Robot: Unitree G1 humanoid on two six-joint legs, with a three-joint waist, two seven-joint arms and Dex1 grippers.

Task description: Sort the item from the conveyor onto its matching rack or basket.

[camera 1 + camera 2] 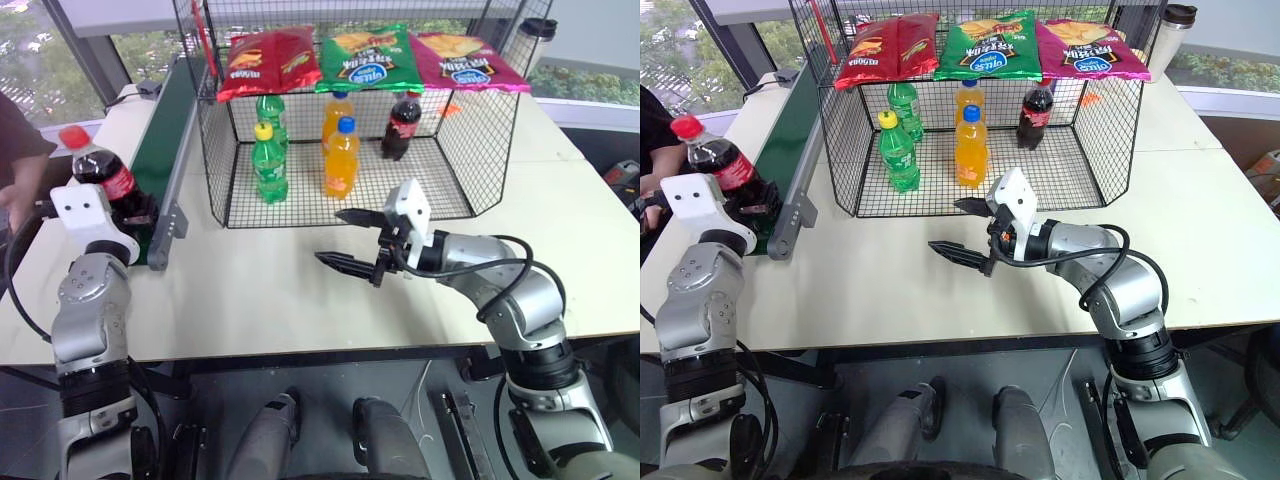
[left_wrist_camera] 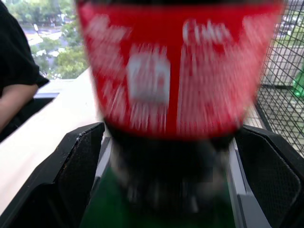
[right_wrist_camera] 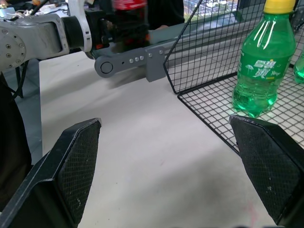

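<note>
Cola bottle (image 1: 103, 170): red cap, red label with white script, too blurred to read. It stands upright on the near end of the conveyor (image 1: 165, 150), between the spread fingers of the left gripper (image 1: 138, 208). Both black fingers flank its lower body; contact cannot be confirmed. Left forearm reaches forward, roughly level.

Right gripper (image 1: 352, 240): jaws wide apart and empty, held over bare table (image 1: 260, 290), pointing left toward the conveyor, just in front of the wire cage (image 1: 470, 130).

Inside the cage: green bottle (image 3: 259, 66) with illegible white characters, orange bottles (image 1: 341, 155), another cola (image 1: 402, 125). Crisp bags (image 1: 368, 58) lie on top; their print is unreadable.
</note>
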